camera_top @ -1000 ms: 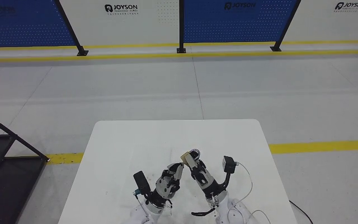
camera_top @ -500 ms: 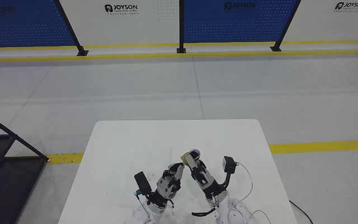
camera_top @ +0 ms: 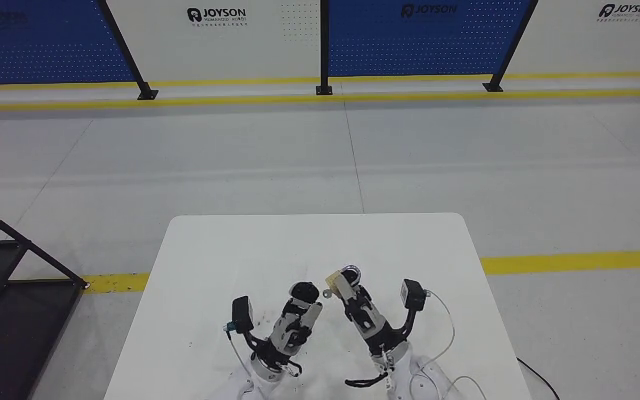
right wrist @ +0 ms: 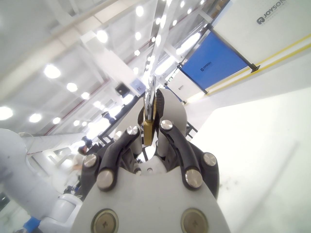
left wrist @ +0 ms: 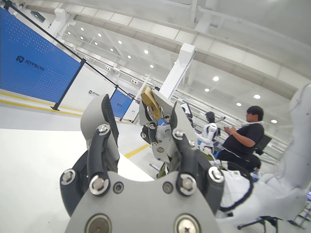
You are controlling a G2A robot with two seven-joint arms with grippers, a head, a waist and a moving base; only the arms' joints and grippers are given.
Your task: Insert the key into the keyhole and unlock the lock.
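Note:
A brass padlock (camera_top: 334, 283) with a silver shackle (right wrist: 151, 89) is held up above the white table (camera_top: 300, 240), and my right gripper (camera_top: 340, 288) is shut on its body (right wrist: 148, 127). The left wrist view looks at the padlock (left wrist: 149, 103) end-on, with a round silver part (left wrist: 151, 110) on that end. A small silver key sits there. My left gripper (camera_top: 304, 293) stands open a short way left of the padlock, apart from it, with nothing between its fingers (left wrist: 109, 112).
Both arms stand near the table's front edge, and the table's far half (camera_top: 320, 235) is bare. A white cable (camera_top: 445, 325) hangs by the right wrist. A black rack (camera_top: 25, 265) stands on the floor left of the table.
My left gripper has drawn back to the left, away from the padlock it was close against. The right gripper and padlock have hardly moved.

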